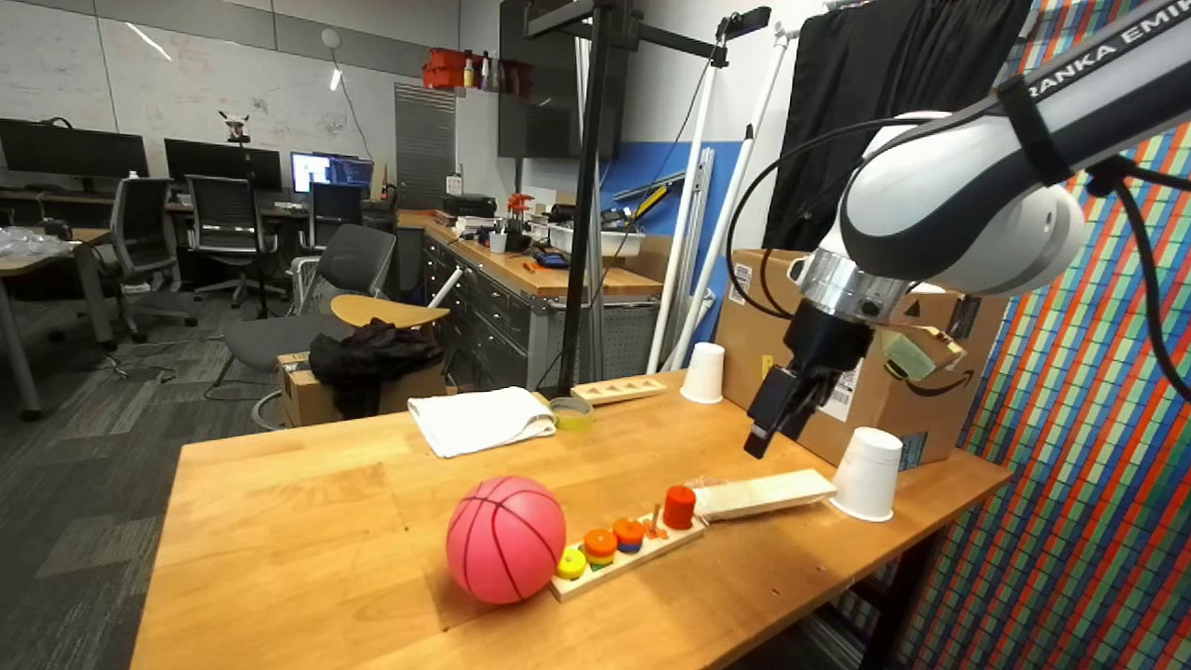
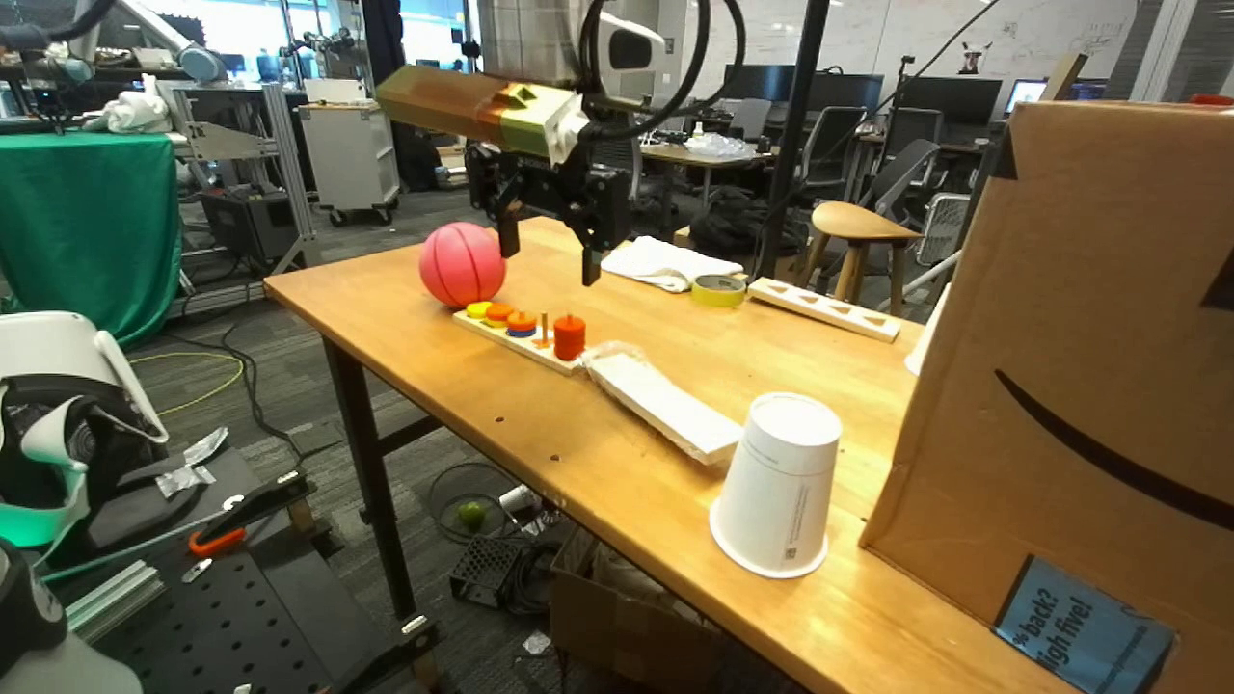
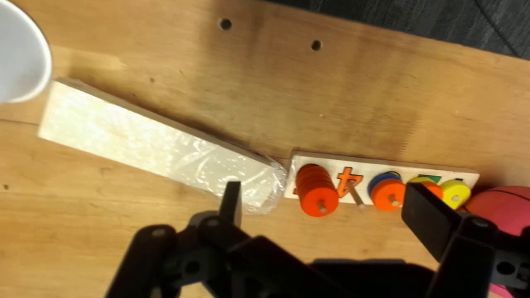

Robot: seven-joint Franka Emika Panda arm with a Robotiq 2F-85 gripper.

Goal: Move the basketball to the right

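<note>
Wooden table [image 1: 307, 521] bears a pink basketball [image 1: 507, 540]; office chairs [image 1: 225, 219] stand beyond.

The Franka Emika arm [image 1: 889, 195] is smooth white with curving black panels [image 1: 921, 242]; white capitals [image 1: 1112, 46] on black read "RANKA EMI", beginning at a black strap [image 1: 1035, 130]. Black cables [image 2: 707, 34] loop beside it. A silver collar [image 1: 842, 288] meets the black claw [image 2: 549, 255], built of angular linkages [image 3: 265, 256] and round pivots [image 3: 480, 223]; a faceted brown and yellow-green block [image 2: 482, 111] sits above.

Pink black-lined basketball [image 1: 506, 540], black fingers [image 3: 430, 221], white cup [image 2: 779, 487]
</note>
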